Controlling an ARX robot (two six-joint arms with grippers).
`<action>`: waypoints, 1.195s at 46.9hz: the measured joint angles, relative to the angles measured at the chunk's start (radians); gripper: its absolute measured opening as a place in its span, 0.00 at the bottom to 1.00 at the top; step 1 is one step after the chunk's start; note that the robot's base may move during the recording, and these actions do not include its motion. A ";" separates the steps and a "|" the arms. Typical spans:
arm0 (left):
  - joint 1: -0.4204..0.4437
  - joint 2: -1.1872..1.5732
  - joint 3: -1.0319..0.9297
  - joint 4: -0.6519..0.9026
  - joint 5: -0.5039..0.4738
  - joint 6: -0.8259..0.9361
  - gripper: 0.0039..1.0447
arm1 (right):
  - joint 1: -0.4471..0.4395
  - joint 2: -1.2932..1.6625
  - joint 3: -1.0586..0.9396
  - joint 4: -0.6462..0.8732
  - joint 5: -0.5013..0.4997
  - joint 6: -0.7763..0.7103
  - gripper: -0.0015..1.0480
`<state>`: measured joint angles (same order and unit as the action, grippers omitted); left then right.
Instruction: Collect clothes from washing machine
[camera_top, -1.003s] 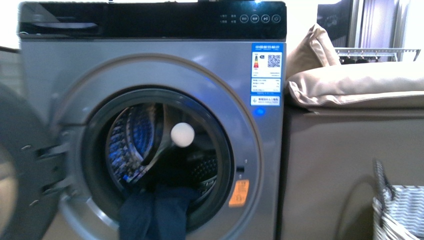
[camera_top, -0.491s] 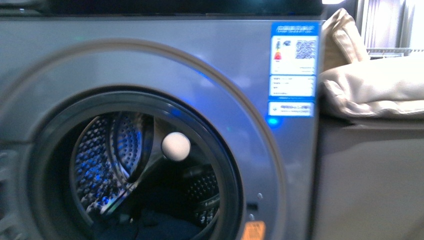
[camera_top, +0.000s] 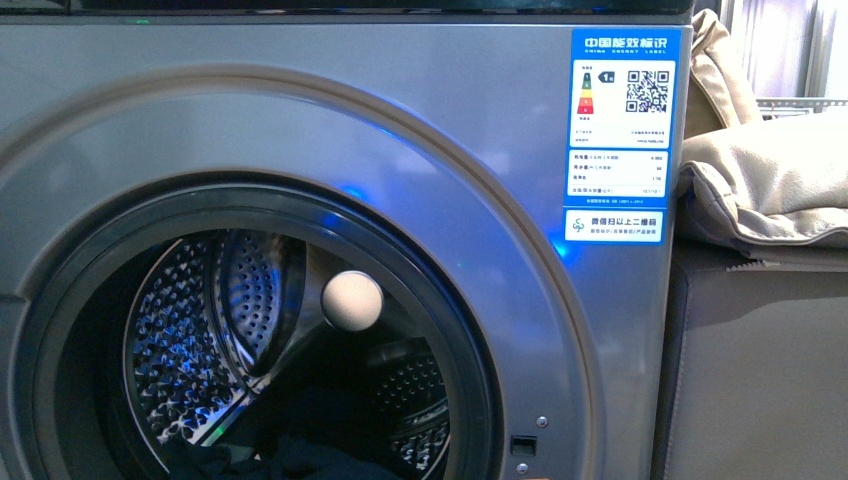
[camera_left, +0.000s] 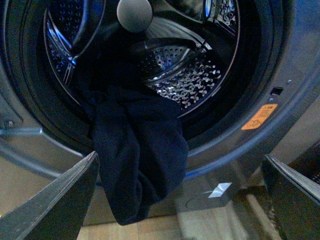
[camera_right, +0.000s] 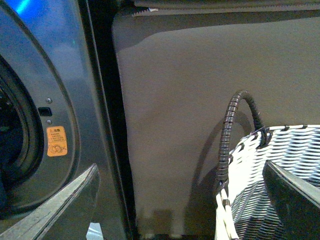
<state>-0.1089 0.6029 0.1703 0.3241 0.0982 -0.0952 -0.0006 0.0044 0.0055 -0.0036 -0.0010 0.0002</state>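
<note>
Left gripper (camera_left: 180, 162): jaws spread wide and empty. It faces the washer opening, with the garment lying between the two fingers and touching neither.
Right gripper (camera_right: 180, 167): also released, holding nothing. It is to the right of the machine, near the basket.
Basket (camera_right: 280, 165): grey-and-white weave with a dark wrapped handle (camera_right: 229, 135), near right. I judge it to be the drop place.
Clothes (camera_left: 135, 150): dark navy garment. One bunched fold hangs out over the lower lip of the opening toward the wooden floor (camera_left: 150, 227), and the rest trails back into the drum bottom. The front view catches only its top edge.
Washing machine (camera_top: 300, 120): silver-grey front with the opening unobstructed; the door is not in view. There is an orange sticker (camera_left: 259, 117) at the lower right of the rim.
Drum (camera_left: 185, 75): perforated steel, far behind the garment. A pale round object (camera_left: 134, 14) sits at the back; its nature is unclear.
Step in hand (judgement): left arm approaching the hanging fold. Nothing is lifted, so the task is barely begun.
Method note: centre the jaws on the thick bunched part near the lip, not the thin hem. Close fully on the fabric, then draw out and up so the trailing part clears the rim.
Risk: a pinch on a single layer may slip, and the cloth may drag on the door seal.
</note>
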 joint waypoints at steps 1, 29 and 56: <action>-0.002 0.040 0.010 0.031 -0.005 0.005 0.94 | 0.000 0.000 0.000 0.000 0.000 0.000 0.93; -0.048 0.788 0.353 0.294 -0.034 0.100 0.94 | 0.000 0.000 0.000 0.000 0.000 0.000 0.93; -0.061 1.175 0.630 0.296 -0.047 0.174 0.94 | 0.000 0.000 0.000 0.000 0.000 0.000 0.93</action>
<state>-0.1703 1.7775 0.8005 0.6201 0.0513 0.0784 -0.0006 0.0044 0.0055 -0.0036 -0.0010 0.0002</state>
